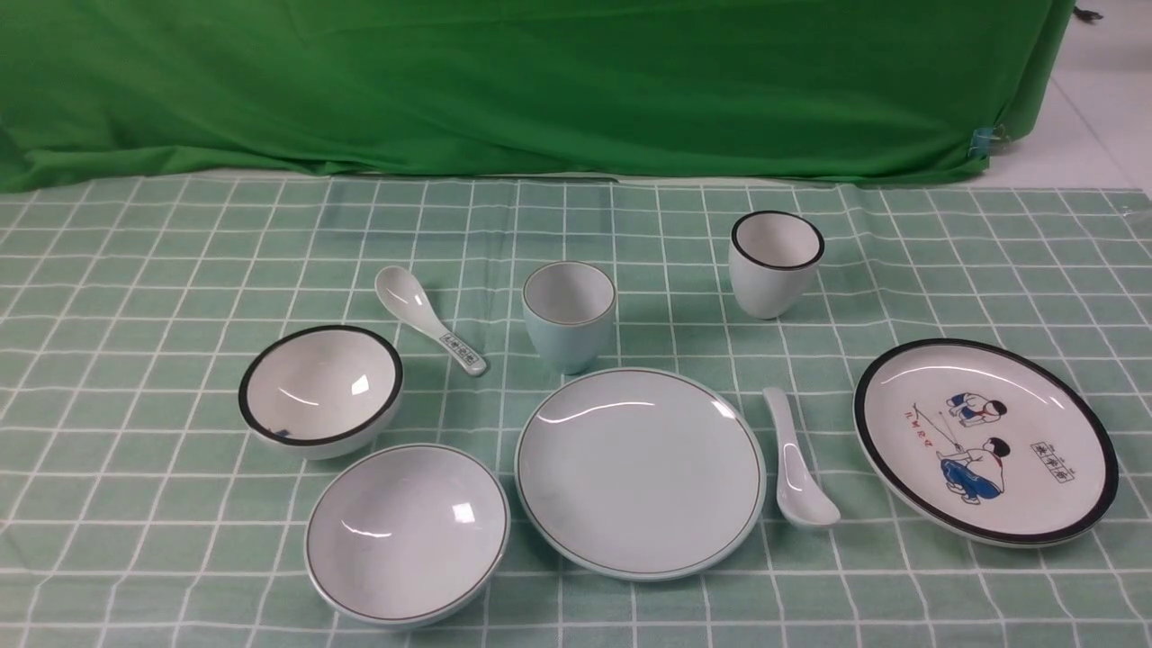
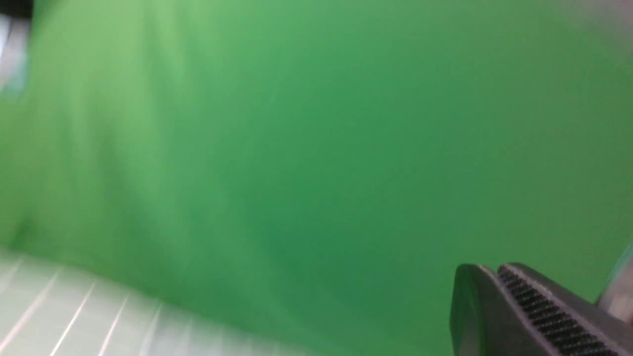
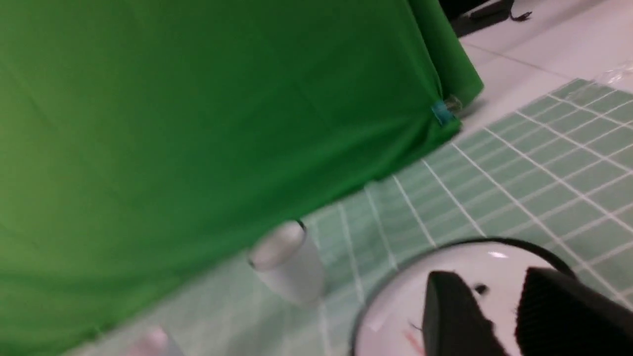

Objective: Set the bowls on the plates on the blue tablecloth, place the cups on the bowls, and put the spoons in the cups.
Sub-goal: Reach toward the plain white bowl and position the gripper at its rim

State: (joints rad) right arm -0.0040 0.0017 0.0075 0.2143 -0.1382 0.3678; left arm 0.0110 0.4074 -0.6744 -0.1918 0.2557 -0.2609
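Black-rimmed cartoon plate [image 1: 1062, 405] lies flat on the blue tablecloth [image 1: 135, 270]. The right gripper [image 3: 487, 279] points toward it, jaws apart. Left gripper [image 2: 494, 282] jaws: shut.

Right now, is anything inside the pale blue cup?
The pale blue cup shows only its bare inner wall, and nothing sticks up above the rim. Its near wall hides the bottom, so that part is unseen.

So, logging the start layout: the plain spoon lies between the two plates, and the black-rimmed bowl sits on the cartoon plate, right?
No: the front view shows the black-rimmed bowl on the tablecloth, left of centre; the cartoon plate holds nothing.
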